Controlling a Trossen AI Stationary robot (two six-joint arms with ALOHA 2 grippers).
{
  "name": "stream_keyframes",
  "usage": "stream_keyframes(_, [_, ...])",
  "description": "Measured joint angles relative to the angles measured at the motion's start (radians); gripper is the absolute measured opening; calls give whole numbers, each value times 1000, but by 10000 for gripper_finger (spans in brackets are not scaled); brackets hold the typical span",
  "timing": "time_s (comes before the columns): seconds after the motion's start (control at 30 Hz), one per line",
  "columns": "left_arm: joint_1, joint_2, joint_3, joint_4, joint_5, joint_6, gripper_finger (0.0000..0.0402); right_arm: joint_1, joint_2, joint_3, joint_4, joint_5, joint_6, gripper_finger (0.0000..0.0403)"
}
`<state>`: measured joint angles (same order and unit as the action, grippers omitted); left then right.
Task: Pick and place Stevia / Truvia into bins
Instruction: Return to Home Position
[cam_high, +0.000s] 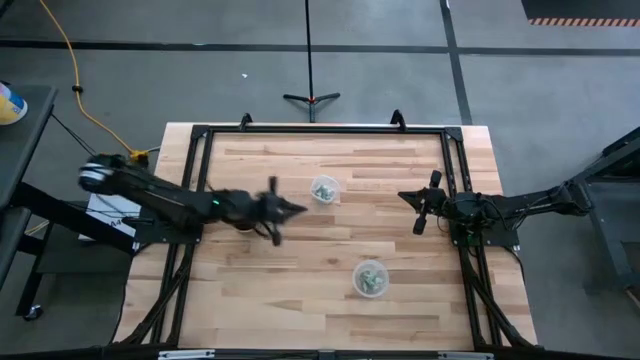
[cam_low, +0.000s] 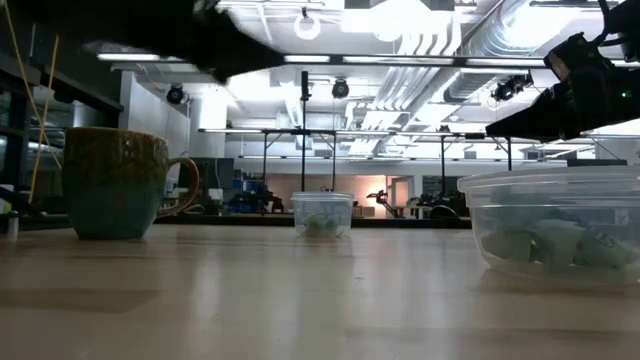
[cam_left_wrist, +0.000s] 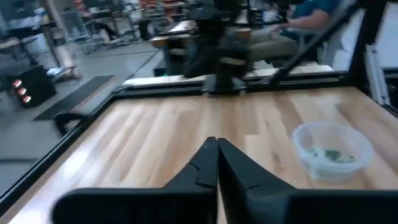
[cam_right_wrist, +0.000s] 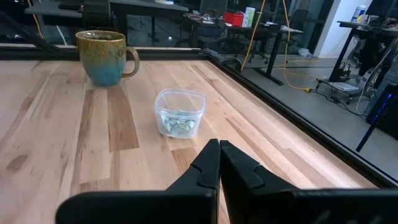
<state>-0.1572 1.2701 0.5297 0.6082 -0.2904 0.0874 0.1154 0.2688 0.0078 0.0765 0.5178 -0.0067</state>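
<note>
Two clear cups hold pale green-and-white packets: the far cup (cam_high: 323, 188) (cam_low: 322, 213) (cam_right_wrist: 180, 113) and the near cup (cam_high: 369, 278) (cam_low: 560, 225). The left wrist view shows one cup (cam_left_wrist: 333, 149) with packets inside. I see no loose packets on the wood. My left gripper (cam_high: 300, 209) (cam_left_wrist: 217, 143) is shut and empty, raised above the table just left of the far cup. My right gripper (cam_high: 403, 196) (cam_right_wrist: 219, 144) is also shut and empty, hovering to the right of the far cup and pointing at it.
A brown-gold and teal handled mug (cam_low: 120, 185) (cam_right_wrist: 106, 56) stands on the table's left half, under my left arm in the high view. A black frame (cam_high: 320, 130) borders the wooden table. A person sits beyond the table's right side (cam_left_wrist: 311, 18).
</note>
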Motion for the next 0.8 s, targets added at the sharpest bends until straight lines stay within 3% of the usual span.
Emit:
stream_keyframes(0.07, [37, -108, -85, -7, 21, -18, 22, 0, 0, 0, 0, 1, 6, 1])
stream_keyframes(0.17, [60, -272, -189, -15, 18, -41, 22, 0, 0, 0, 0, 1, 7, 3])
stream_keyframes(0.3, [59, -471, -305, -29, -69, -43, 50, 0, 0, 0, 1, 2, 10, 1])
stream_keyframes(0.4, [59, -617, -367, -89, -111, -58, 48, 0, 0, 0, 1, 2, 10, 2])
stream_keyframes(0.53, [58, -802, -394, -279, -107, -77, 21, 0, 0, 0, 4, 1, 53, 4])
stream_keyframes(0.8, [58, -1110, -394, -614, -84, -145, 42, 0, -1, 0, 13, -98, 56, 2])
